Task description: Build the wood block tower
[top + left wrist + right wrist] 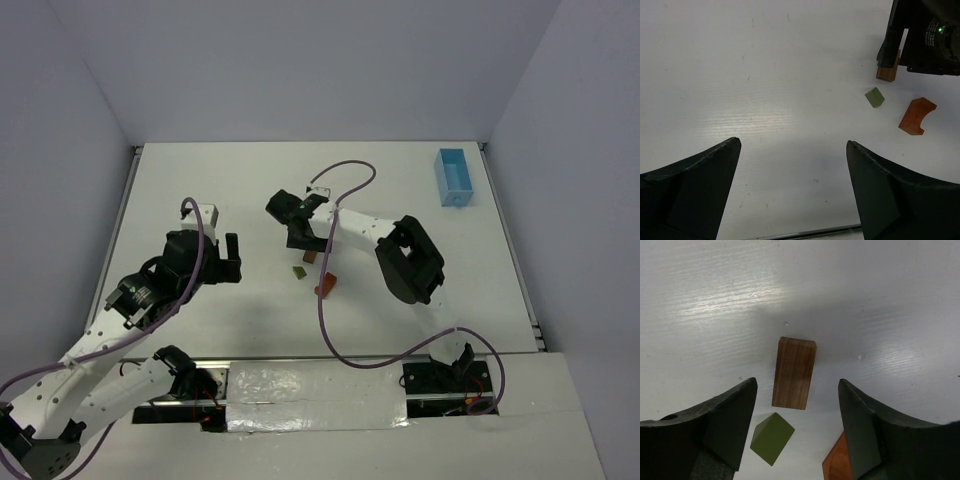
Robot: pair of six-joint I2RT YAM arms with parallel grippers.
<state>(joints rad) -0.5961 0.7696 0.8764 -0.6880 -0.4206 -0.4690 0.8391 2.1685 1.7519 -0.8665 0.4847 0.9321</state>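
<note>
Three small wooden blocks lie loose and apart on the white table, none stacked. A brown rectangular block point(794, 372) lies flat. An olive-green wedge point(772, 438) and an orange arch block point(836, 465) lie nearer the camera. My right gripper point(797, 382) is open just above the brown block, its jaws either side and not touching it. In the top view the right gripper point(300, 238) is over the brown block point(312, 256), with the olive block point(299, 270) and the orange block point(325, 286) beside it. My left gripper point(225, 262) is open and empty, to the left of the blocks; its wrist view shows the left gripper point(792, 143) over bare table.
A light blue rectangular tray point(453, 177) stands at the back right of the table. The left wrist view shows the right gripper point(925, 35) with the brown block point(888, 71), the olive block point(874, 97) and the orange arch point(916, 116) at upper right.
</note>
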